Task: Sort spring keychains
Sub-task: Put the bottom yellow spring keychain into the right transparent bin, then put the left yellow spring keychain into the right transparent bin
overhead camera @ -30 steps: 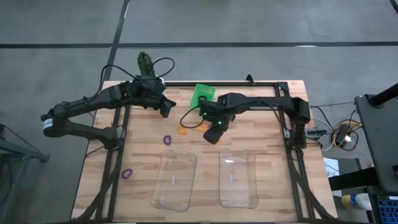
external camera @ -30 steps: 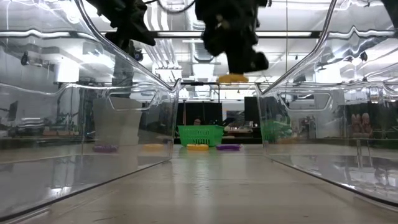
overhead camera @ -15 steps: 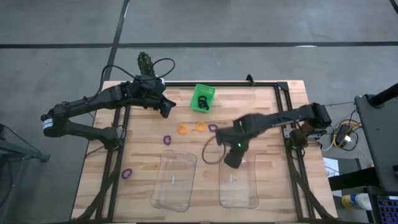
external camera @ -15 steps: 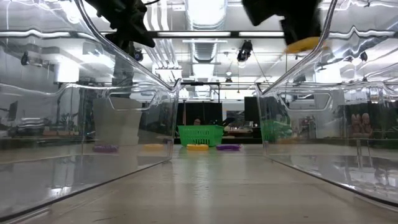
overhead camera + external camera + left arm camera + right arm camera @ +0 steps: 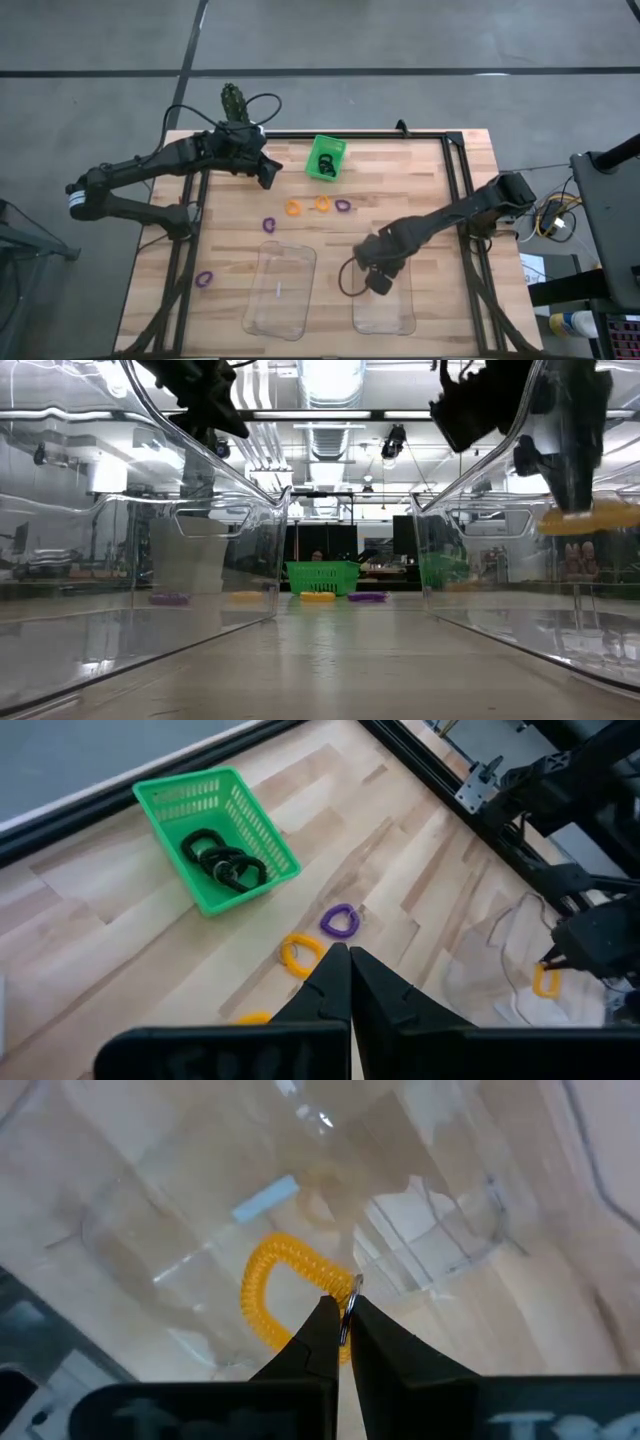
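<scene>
Over right tray [image 5: 400,312], at table's 5 o'clock: right gripper [image 5: 379,284] gripping orange keychain [image 5: 278,1302]. Left gripper [image 5: 349,967] waiting at 11 o'clock, clenched, empty.

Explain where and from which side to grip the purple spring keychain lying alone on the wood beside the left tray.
Pinch the purple spring keychain on one side of its loop, from straight above, one finger inside the ring and one outside. It lies flat on the table, clear of the left tray, so a sideways approach would likely push it.
</scene>
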Tool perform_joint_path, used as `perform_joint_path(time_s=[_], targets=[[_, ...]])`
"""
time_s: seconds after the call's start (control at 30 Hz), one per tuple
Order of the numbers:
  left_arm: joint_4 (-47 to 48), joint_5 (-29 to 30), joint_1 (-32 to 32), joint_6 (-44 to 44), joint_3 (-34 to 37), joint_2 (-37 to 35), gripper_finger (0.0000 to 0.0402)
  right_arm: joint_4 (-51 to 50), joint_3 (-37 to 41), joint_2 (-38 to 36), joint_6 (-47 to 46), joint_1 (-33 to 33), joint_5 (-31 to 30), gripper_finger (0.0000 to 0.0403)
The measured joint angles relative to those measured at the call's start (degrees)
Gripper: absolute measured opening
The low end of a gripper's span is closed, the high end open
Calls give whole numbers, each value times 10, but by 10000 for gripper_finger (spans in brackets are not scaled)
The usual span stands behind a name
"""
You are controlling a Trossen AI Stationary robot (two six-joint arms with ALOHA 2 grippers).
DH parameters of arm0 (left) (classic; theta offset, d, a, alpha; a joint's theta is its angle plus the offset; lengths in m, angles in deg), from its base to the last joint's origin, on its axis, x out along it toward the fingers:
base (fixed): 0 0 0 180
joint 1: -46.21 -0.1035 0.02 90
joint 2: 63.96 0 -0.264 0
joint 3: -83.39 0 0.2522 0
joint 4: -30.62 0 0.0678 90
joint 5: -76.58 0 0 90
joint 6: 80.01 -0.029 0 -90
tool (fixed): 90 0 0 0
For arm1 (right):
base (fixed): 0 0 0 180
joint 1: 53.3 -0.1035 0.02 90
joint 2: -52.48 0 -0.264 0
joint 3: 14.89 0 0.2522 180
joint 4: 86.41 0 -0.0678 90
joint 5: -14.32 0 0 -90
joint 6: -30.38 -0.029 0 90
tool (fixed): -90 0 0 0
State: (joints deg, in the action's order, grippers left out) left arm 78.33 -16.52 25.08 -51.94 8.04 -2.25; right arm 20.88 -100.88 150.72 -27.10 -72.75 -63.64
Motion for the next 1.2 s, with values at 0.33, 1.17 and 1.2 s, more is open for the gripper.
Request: perform_joint_path(time_s=[0.33, 1.17, 1.2], targets=[[0, 2, 0, 6, 0, 0, 0, 70, 43, 0, -64, -2, 14, 46], [53, -37, 0, -76, 0, 21, 1, 84, -104, -3, -81, 63, -53, 159], [61, -44, 0, -87, 0, 30, 2, 84, -107, -3, -81, 66, -57, 158]])
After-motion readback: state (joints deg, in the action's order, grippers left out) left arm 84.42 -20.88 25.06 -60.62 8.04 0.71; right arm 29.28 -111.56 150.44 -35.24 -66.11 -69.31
